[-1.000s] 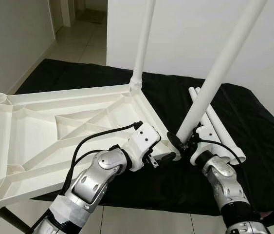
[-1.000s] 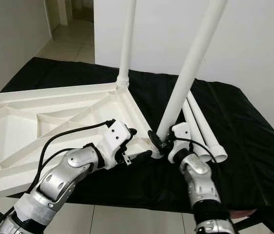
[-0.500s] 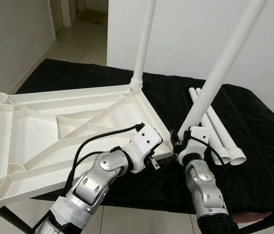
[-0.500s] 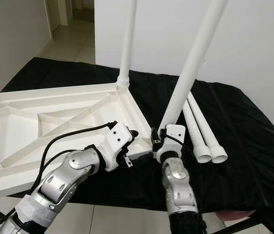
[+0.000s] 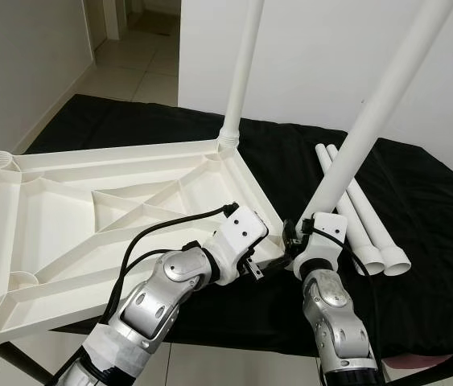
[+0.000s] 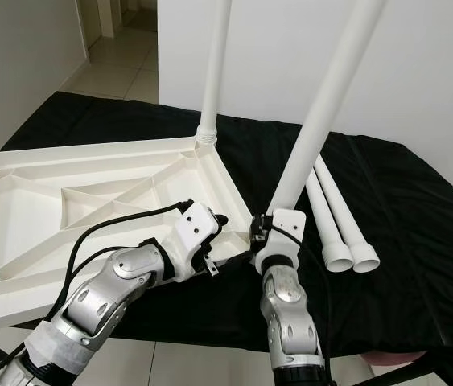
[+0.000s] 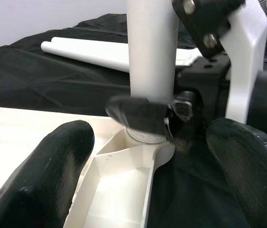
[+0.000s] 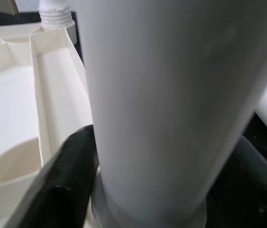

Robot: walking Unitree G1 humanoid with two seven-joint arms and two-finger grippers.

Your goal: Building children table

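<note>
The white tabletop (image 5: 113,153) lies upside down on a black-covered surface. One white leg (image 5: 242,72) stands upright in its far corner socket. My right gripper (image 5: 294,241) is shut on a second leg (image 5: 379,104), which tilts to the right with its lower end at the near right corner socket (image 7: 145,140). The right wrist view has that leg (image 8: 171,95) between the black fingers (image 8: 67,180). My left gripper (image 5: 268,256) is open, its fingers (image 7: 62,166) straddling the same corner without touching it.
Two spare legs (image 5: 363,225) lie side by side on the black cloth (image 5: 435,209) to the right. A white wall stands behind the surface. Tiled floor (image 5: 137,76) leads to a doorway at the back left. The surface's front edge is just below my arms.
My right forearm has swung in from the right to below the corner. The held leg's lower end has stayed at the corner socket. The left gripper has stayed put.
</note>
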